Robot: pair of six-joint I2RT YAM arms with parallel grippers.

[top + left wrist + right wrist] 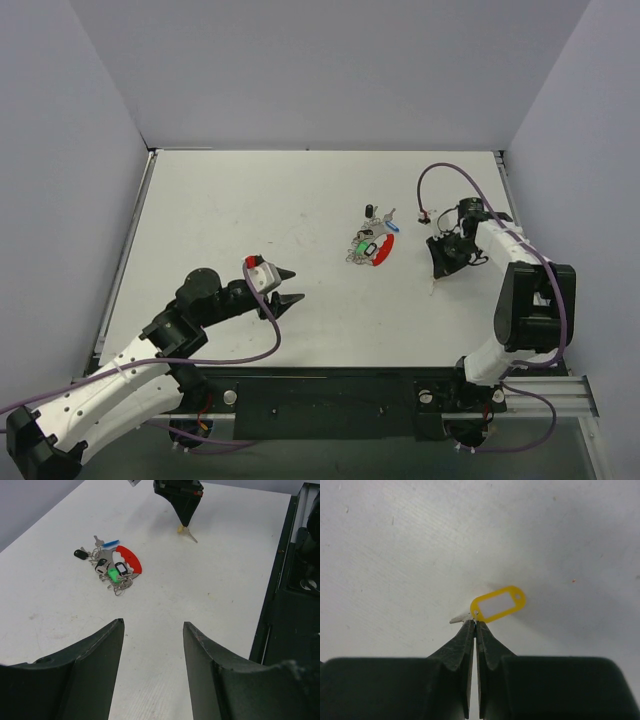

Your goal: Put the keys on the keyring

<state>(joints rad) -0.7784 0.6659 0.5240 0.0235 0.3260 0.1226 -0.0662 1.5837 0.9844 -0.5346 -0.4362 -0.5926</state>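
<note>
Lab test cell: grey walls [330,70], white table [250,200]

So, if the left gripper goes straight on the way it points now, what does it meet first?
Likely the right gripper, shut on a yellow-tagged key. Before that only bare table shows; the keyring with keys lies left of this line. Depth is unclear.

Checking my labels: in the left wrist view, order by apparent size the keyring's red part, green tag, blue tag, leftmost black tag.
Largest: keyring's red part
green tag
then blue tag and leftmost black tag, too alike to rank
</note>
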